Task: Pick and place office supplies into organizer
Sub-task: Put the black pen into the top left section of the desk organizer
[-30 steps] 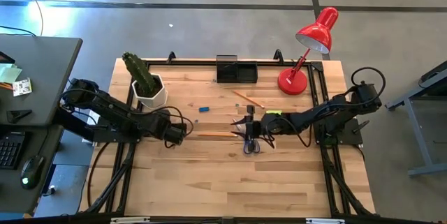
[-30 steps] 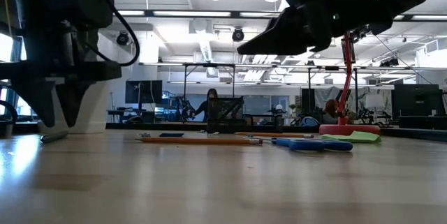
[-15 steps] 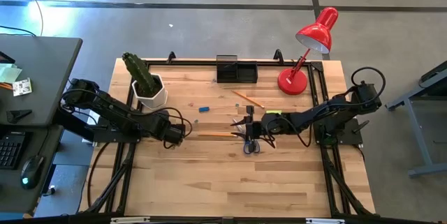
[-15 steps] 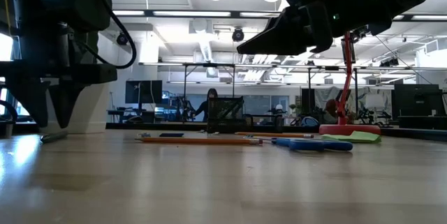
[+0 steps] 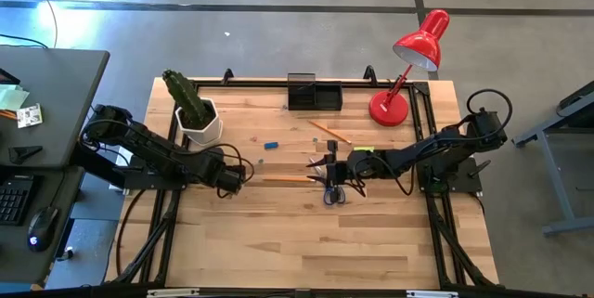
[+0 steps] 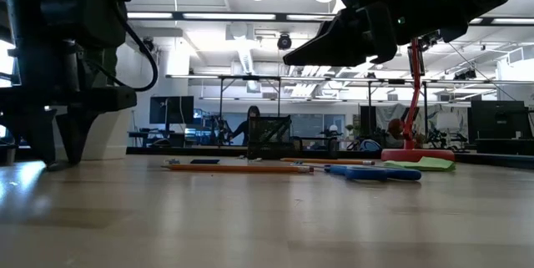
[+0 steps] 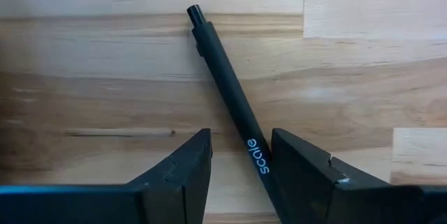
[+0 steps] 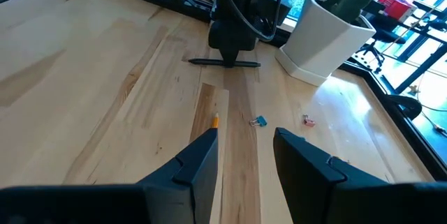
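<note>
- The left gripper (image 7: 237, 175) is low over the table (image 5: 278, 242), left of centre in the overhead picture, with its two fingers apart and a dark pen (image 7: 230, 98) lying between them. In my judgement, picking up this pen is the step in hand.
- To do it well, the fingers should settle either side of the pen's barrel, close squarely across it, and lift only once the grip is firm, since a slim round barrel may roll or slip away.
- The pen is matt black with a small clicker at its far end and a pale printed word near the fingers. It lies flat and slanted on the pale wood.
- The right gripper (image 5: 332, 170) hovers near the middle of the overhead picture, fingers open and empty, above the blue-handled scissors (image 5: 334, 191).
- A lime-green sticky-note pad (image 5: 362, 150) lies just right of centre, pencils (image 5: 329, 132) lie near the centre, and a tiny blue block (image 5: 271, 146) sits slightly left of them.
- The black organizer (image 5: 314, 92) stands at the upper middle edge of the table, well apart from the pen. Whether it holds anything cannot be made out.
- A cactus pot (image 5: 200, 122) stands at upper left, a red lamp (image 5: 408, 66) at upper right.
</note>
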{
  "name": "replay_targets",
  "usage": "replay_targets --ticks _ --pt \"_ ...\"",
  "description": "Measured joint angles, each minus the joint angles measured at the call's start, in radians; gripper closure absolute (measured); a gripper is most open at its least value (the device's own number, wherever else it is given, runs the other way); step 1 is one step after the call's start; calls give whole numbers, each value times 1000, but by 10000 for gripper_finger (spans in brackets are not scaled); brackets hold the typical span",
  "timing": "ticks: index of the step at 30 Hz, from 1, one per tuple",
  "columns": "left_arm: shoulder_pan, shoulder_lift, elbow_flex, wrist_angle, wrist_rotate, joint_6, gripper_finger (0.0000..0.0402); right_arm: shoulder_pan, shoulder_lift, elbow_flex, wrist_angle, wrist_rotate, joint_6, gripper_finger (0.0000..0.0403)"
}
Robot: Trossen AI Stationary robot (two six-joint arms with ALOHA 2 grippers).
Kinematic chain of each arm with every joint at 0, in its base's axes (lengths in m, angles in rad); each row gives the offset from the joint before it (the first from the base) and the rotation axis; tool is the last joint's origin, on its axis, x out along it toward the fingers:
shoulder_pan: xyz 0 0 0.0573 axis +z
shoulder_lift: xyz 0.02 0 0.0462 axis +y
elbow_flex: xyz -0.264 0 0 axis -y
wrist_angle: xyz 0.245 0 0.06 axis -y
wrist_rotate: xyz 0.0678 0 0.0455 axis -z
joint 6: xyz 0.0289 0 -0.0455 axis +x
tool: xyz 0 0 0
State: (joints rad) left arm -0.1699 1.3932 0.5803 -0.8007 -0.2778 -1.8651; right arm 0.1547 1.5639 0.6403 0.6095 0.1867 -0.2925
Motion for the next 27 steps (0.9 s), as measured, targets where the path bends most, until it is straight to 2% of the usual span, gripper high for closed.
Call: replay_targets --ticks 27 --pt "0 0 0 0 21 63 262 0 0 0 -32 1 15 270"
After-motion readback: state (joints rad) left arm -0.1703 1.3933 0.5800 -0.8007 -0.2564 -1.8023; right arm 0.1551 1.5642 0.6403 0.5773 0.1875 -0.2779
